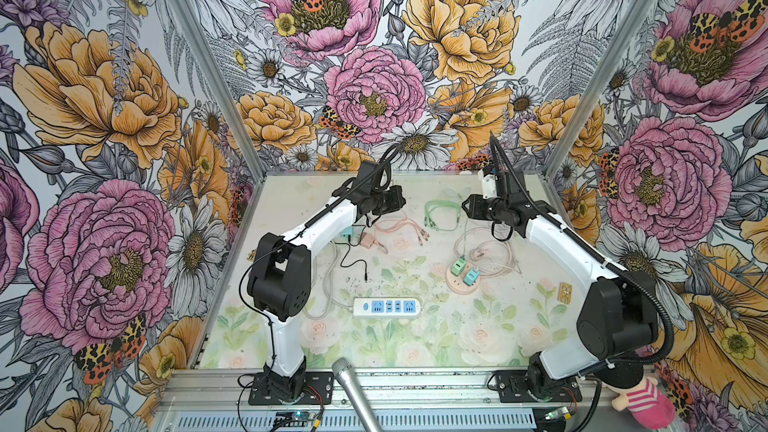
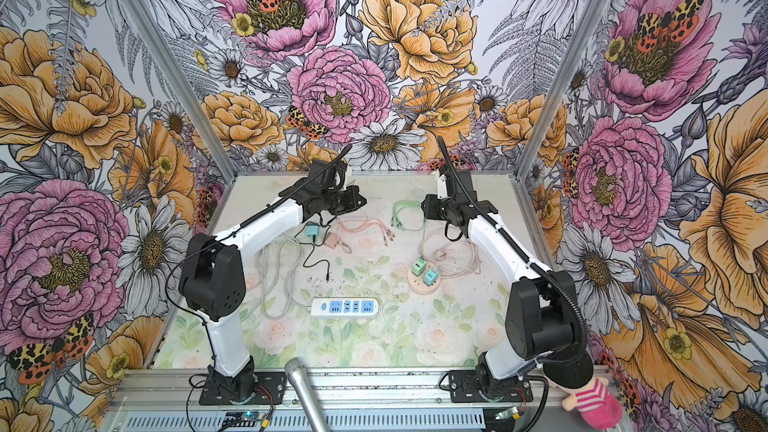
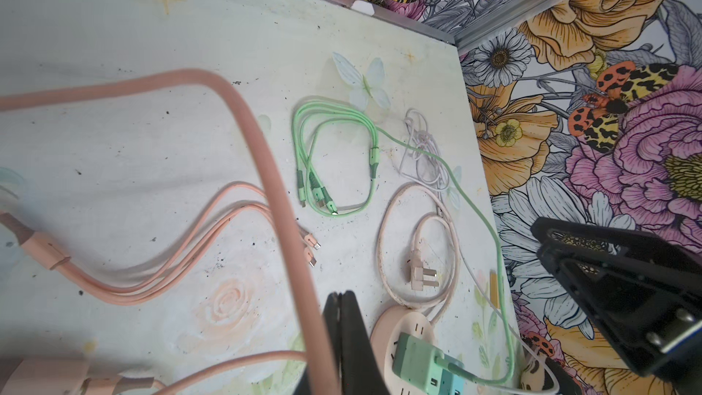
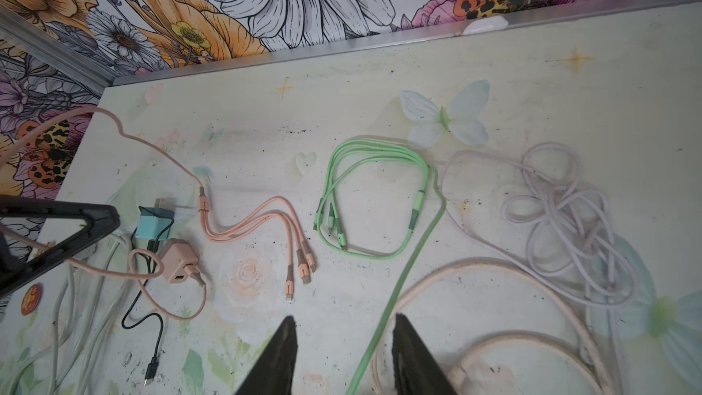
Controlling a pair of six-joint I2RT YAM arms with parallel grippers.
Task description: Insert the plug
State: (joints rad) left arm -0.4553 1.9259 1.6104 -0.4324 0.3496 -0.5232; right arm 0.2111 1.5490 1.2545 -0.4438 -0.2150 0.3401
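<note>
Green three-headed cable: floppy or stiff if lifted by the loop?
Probably floppy: the green cable lies in loose curved loops. Its connector ends would likely dangle. One strand runs to the green adapter on the round socket, so lifting may tug it.

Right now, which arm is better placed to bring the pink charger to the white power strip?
Left, I think. The left claw seems shut on the pink cable, and the pink charger lies close by it. The right claw stands open and empty above the green cable, farther away.

I see a matt, scuffed printed bench; toward six o'clock, a glossy white plastic power strip; the pink cable looks smooth, rubbery.
</note>
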